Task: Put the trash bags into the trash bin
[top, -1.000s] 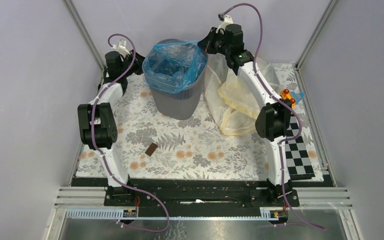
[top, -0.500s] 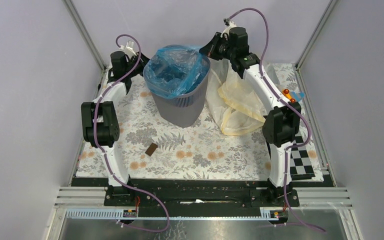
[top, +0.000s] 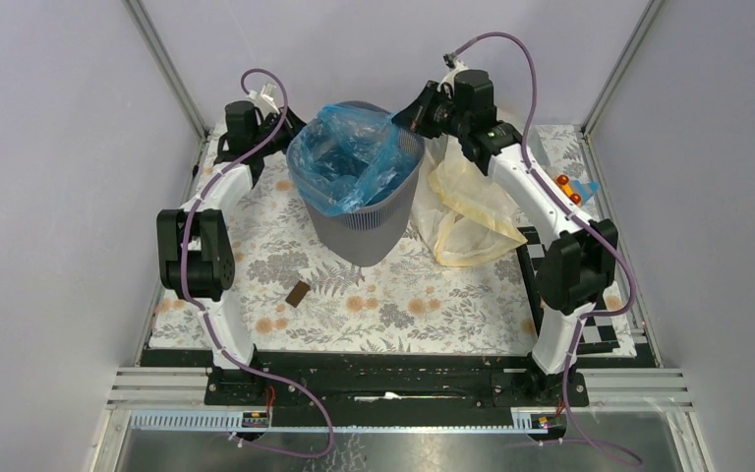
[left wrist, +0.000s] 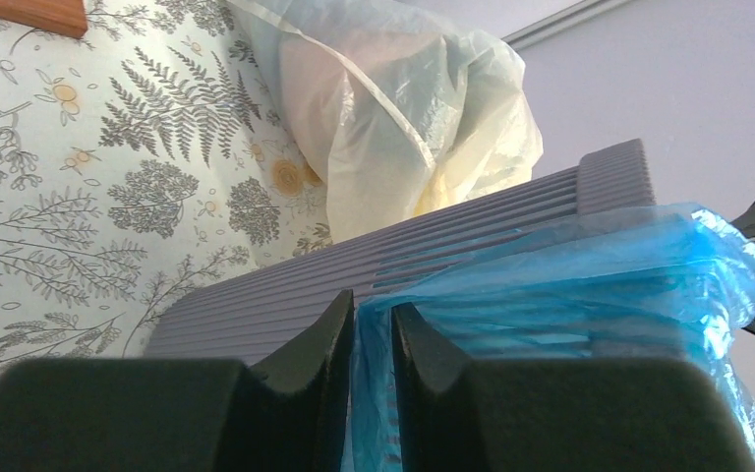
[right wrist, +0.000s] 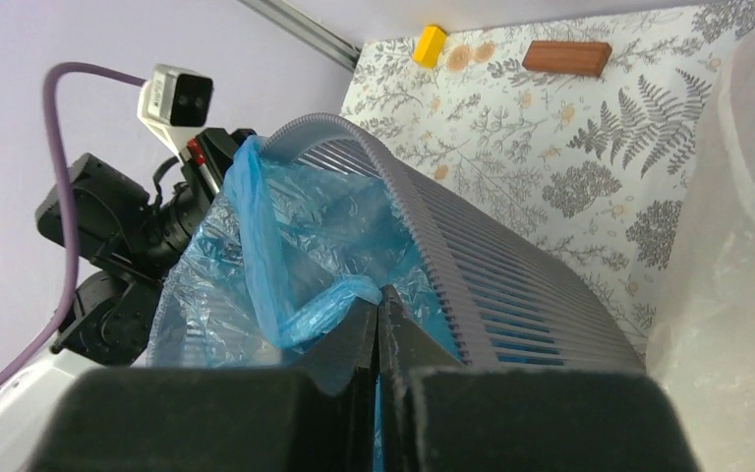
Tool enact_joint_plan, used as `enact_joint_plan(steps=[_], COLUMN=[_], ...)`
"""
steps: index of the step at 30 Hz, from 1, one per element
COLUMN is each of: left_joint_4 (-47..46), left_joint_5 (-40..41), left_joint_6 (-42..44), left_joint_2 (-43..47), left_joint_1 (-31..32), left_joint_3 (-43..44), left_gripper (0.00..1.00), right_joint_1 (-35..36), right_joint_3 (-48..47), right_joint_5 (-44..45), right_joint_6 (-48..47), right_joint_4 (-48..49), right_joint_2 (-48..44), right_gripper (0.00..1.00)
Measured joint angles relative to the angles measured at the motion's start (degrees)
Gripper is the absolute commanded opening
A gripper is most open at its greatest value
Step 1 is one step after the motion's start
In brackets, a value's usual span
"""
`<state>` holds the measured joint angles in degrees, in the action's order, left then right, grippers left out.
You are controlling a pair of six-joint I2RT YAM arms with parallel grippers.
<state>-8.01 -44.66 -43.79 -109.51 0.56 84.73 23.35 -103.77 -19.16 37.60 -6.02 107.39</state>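
The dark grey trash bin (top: 364, 221) stands at the back of the flowered mat, with a blue trash bag (top: 346, 157) spread in its mouth. My left gripper (top: 290, 130) is at the bin's left rim and shut on the bag's edge; blue film (left wrist: 600, 280) runs between its jaws (left wrist: 372, 317), beside the bin wall (left wrist: 285, 300). My right gripper (top: 411, 114) is at the far right rim, shut on a bunched fold of the blue bag (right wrist: 285, 246) next to the ribbed bin rim (right wrist: 511, 265). A pale yellow trash bag (top: 467, 211) lies on the mat right of the bin.
A small brown block (top: 298, 293) lies on the mat in front of the bin. Orange and blue toys (top: 572, 189) sit at the right edge, with a checkerboard (top: 595, 320) nearer. A yellow block (right wrist: 430, 43) lies far off. Grey walls close in on all sides.
Both grippers have moved nearer with the blue bag's edges in them. The bin has shifted a little right and nearer. The right elbow has swung right and down.
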Motion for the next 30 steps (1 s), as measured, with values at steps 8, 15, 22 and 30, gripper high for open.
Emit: enact_joint_plan(steps=[8, 15, 22, 30], left_joint_4=[3.78, 7.74, 9.99, 11.58], left_joint_5=[1.40, 2.97, 4.42, 5.44], left_joint_6=[3.28, 5.92, 7.23, 7.89], left_joint_2=[2.19, 2.21, 2.21, 2.23], left_joint_1=[0.81, 0.76, 0.85, 1.27], left_joint_3=[0.00, 0.20, 1.36, 1.40], left_gripper=[0.20, 0.19, 0.19, 0.19], right_joint_1=[-2.43, -5.27, -6.91, -10.49], right_joint_3=[-0.63, -7.13, -10.84, -10.49], right_joint_5=[-2.54, -4.61, -7.17, -10.51], right_joint_6=[1.36, 1.44, 1.25, 0.81], right_joint_4=[-3.98, -8.85, -11.28, -13.62], right_joint_2=[-0.13, 0.44, 0.83, 6.67], right_gripper=[0.00, 0.00, 0.00, 0.00])
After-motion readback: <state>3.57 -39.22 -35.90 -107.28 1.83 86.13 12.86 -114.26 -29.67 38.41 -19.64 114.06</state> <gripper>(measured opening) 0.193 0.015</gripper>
